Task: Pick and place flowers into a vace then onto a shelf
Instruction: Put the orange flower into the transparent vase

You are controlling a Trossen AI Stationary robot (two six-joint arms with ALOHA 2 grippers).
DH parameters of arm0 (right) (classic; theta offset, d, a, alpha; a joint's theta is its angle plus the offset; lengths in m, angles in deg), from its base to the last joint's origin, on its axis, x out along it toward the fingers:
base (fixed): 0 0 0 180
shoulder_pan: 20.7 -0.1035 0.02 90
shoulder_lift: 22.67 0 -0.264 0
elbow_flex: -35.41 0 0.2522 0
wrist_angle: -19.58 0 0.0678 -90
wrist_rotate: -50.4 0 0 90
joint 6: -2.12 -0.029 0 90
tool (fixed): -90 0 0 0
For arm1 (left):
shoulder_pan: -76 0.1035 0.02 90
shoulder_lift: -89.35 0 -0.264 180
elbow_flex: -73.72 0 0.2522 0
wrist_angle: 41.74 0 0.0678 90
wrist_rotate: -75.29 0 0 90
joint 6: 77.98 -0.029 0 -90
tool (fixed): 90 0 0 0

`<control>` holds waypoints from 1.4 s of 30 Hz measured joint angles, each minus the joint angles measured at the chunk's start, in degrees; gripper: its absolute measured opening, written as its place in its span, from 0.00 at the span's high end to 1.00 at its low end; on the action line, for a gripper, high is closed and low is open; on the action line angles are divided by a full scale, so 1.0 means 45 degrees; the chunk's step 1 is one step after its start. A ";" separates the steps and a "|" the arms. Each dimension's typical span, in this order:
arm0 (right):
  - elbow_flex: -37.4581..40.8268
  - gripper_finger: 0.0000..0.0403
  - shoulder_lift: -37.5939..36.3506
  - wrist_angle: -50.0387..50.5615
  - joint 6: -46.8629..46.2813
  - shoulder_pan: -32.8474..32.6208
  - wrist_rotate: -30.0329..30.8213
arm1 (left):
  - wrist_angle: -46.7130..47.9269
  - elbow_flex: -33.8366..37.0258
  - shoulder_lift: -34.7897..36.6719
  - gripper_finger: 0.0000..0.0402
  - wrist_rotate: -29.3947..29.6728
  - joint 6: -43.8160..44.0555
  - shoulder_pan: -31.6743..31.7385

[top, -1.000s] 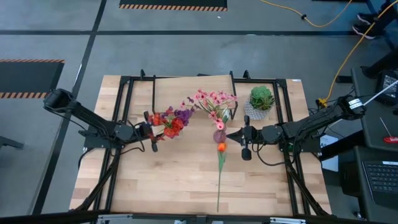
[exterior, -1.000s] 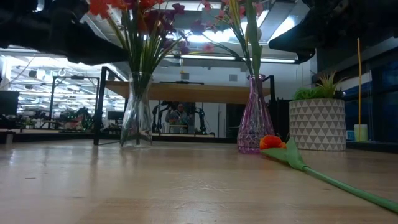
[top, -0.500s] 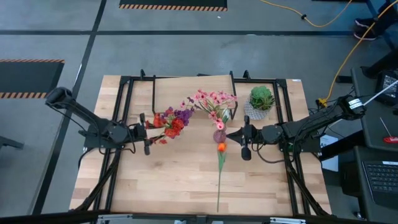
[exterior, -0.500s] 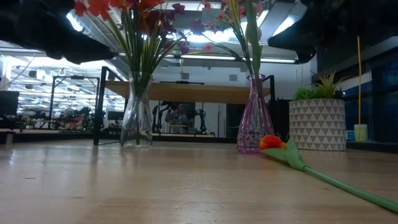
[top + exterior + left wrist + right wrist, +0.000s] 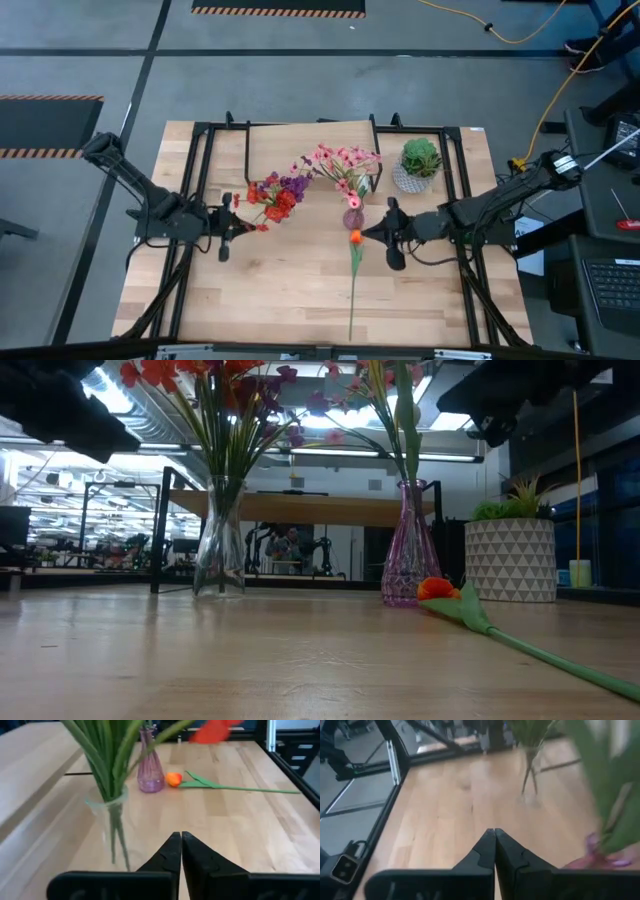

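Note:
A clear glass vase with red and purple flowers stands on the table, and so does a purple vase with pink flowers. One orange flower lies flat on the tabletop, its long green stem running toward the near edge. My left gripper is shut and holds nothing, just left of the clear vase. My right gripper is also shut and holds nothing, just right of the orange blossom. The shelf stands behind the vases.
A round green plant in a white patterned pot stands at the far right beside the purple vase. Black frame rails run along both sides of the table. The near half of the tabletop is bare apart from the stem.
My left gripper has shut on nothing and drawn back from the clear vase toward the table's left and near edges. My right gripper has risen a little and shifted toward the near edge. The vases and the lying flower have stayed put.

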 joint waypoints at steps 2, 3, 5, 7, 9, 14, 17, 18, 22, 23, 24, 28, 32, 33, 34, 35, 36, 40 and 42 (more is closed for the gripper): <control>-0.0569 0.99 0.0567 0.0601 -0.0699 -0.0356 0.0184 | 0.0017 0.0000 -0.0138 0.99 0.0254 0.0340 -0.0404; -0.0890 0.99 0.0882 0.0902 -0.1064 -0.0554 0.0327 | -0.0021 0.0000 -0.0222 0.99 0.0360 0.0494 -0.0617; -0.1602 1.00 0.1589 0.1658 -0.1811 -0.0929 0.0620 | -0.0137 0.0000 -0.0417 1.00 0.0415 0.0781 -0.1017; -0.2376 1.00 0.2324 0.2590 -0.2561 -0.1320 0.0967 | -0.0278 0.0000 -0.0662 0.99 0.0450 0.1153 -0.1379; -0.3172 1.00 0.3049 0.3572 -0.3393 -0.1704 0.1317 | -0.0719 0.0000 -0.1006 0.99 0.0584 0.1183 -0.1691; -0.4719 1.00 0.4563 0.5790 -0.6304 -0.2578 0.1731 | -0.1707 0.0000 -0.1830 0.99 0.0667 0.0854 -0.2067; -0.5376 1.00 0.5337 0.6299 -0.8360 -0.3036 0.1933 | -0.1899 0.0000 -0.2248 0.99 0.0655 0.0854 -0.2110; -0.5597 1.00 0.5645 0.6457 -0.8856 -0.3175 0.1938 | -0.1894 0.0000 -0.2365 1.00 0.0648 0.0854 -0.2106; -0.6675 1.00 0.6927 0.7266 -1.0514 -0.3546 0.1917 | -0.1894 0.0000 -0.2747 0.99 0.0658 0.0844 -0.2101; -0.7052 1.00 0.7243 0.7715 -1.0889 -0.3611 0.1923 | -0.1904 0.0000 -0.2800 0.99 0.0653 0.0844 -0.2101; -0.7484 1.00 0.7580 0.8247 -1.1311 -0.3687 0.1914 | -0.1904 0.0000 -0.2848 0.99 0.0655 0.0840 -0.2101; -0.9184 1.00 0.8896 1.0545 -1.3503 -0.3945 0.1661 | -0.1962 0.0000 -0.2872 1.00 0.0570 0.0828 -0.2101; -1.0436 1.00 1.0077 1.2072 -1.5223 -0.4023 0.1540 | -0.2093 0.0000 -0.2867 0.99 0.0356 0.0657 -0.2101; -1.0640 1.00 1.0359 1.2109 -1.5494 -0.4014 0.1508 | -0.2089 0.0000 -0.2872 0.99 0.0347 0.0556 -0.2101; -1.0747 1.00 1.0577 1.2084 -1.5673 -0.4008 0.1395 | -0.2091 0.0000 -0.2869 0.99 0.0354 0.0483 -0.2101; -1.0811 1.00 1.0776 1.2009 -1.5710 -0.3998 0.1238 | -0.2092 0.0000 -0.2867 0.99 0.0356 0.0395 -0.2101; -1.0842 1.00 1.0965 1.1838 -1.5727 -0.3991 0.1191 | -0.2089 0.0000 -0.2867 0.99 0.0354 0.0383 -0.2101; -1.0845 0.97 1.1422 1.1756 -1.5735 -0.3867 0.1146 | -0.2084 0.0000 -0.2867 0.99 0.0352 0.0378 -0.2101; -1.0850 0.93 1.1532 1.1726 -1.5731 -0.3728 0.1266 | -0.2089 0.0000 -0.2867 0.99 0.0347 0.0381 -0.2101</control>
